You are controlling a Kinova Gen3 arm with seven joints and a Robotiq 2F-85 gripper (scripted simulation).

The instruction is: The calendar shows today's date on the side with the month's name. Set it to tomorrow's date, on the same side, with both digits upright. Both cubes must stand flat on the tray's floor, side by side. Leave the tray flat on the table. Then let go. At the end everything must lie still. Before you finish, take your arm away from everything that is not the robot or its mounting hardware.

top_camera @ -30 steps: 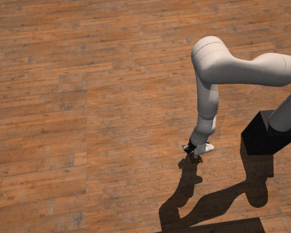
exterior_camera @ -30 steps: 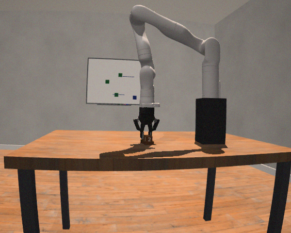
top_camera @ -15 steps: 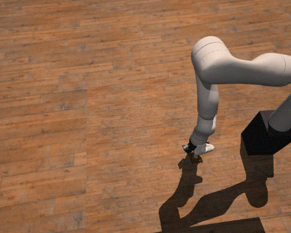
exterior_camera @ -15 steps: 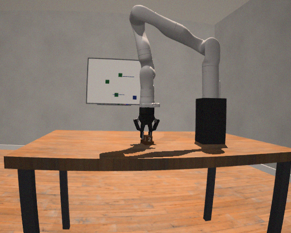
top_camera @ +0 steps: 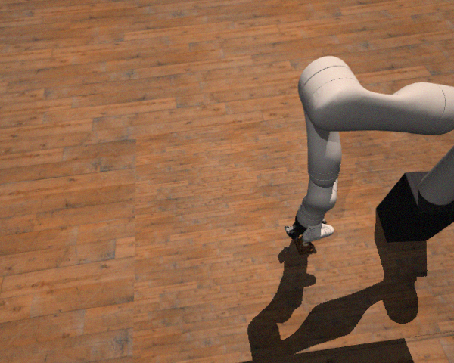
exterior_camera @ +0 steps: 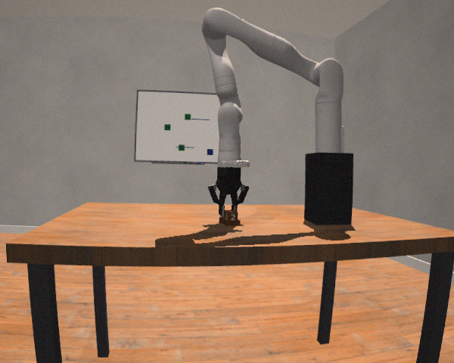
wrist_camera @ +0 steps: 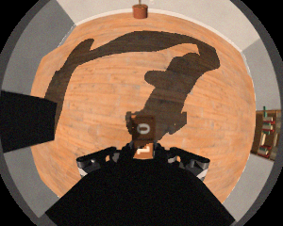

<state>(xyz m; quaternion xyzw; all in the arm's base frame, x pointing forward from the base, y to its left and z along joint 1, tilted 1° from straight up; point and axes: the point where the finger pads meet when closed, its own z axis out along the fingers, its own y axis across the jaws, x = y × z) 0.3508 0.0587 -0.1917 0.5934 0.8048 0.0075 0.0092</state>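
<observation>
Claw [top_camera: 296, 231] [exterior_camera: 228, 212] [wrist_camera: 143, 145]: points straight down, low over the table; stands part-open, fingers well short of full spread. Reaches down to the cubes; cannot tell from here whether gripping one.
Right cube [exterior_camera: 232, 217]: shows a white 2, upright, to the exterior view; sits just under the claw.
Left cube [exterior_camera: 225, 217]: shows only a thin upright stroke beside the 2, partly covered by a finger; cannot tell whether flat.
Wrist view digits: reads 0 on a shaded brown face, 1 on a lit face nearer the claw.
Tray [exterior_camera: 239, 224]: lies on the table below the cubes, mostly hidden; cannot make out its floor.
Arm [top_camera: 360, 107] [exterior_camera: 254, 37]: rises from the claw, bends high, runs back to the base.
Base [top_camera: 401, 215] [exterior_camera: 328, 189] [wrist_camera: 28, 121]: stands black and boxy on the table, well apart from the tray.
Table [top_camera: 203, 218] [exterior_camera: 113, 226] [wrist_camera: 108, 89]: carries long arm shadows.
Whiteboard [exterior_camera: 153, 117]: hangs on the wall behind, partly hidden by the arm.
</observation>
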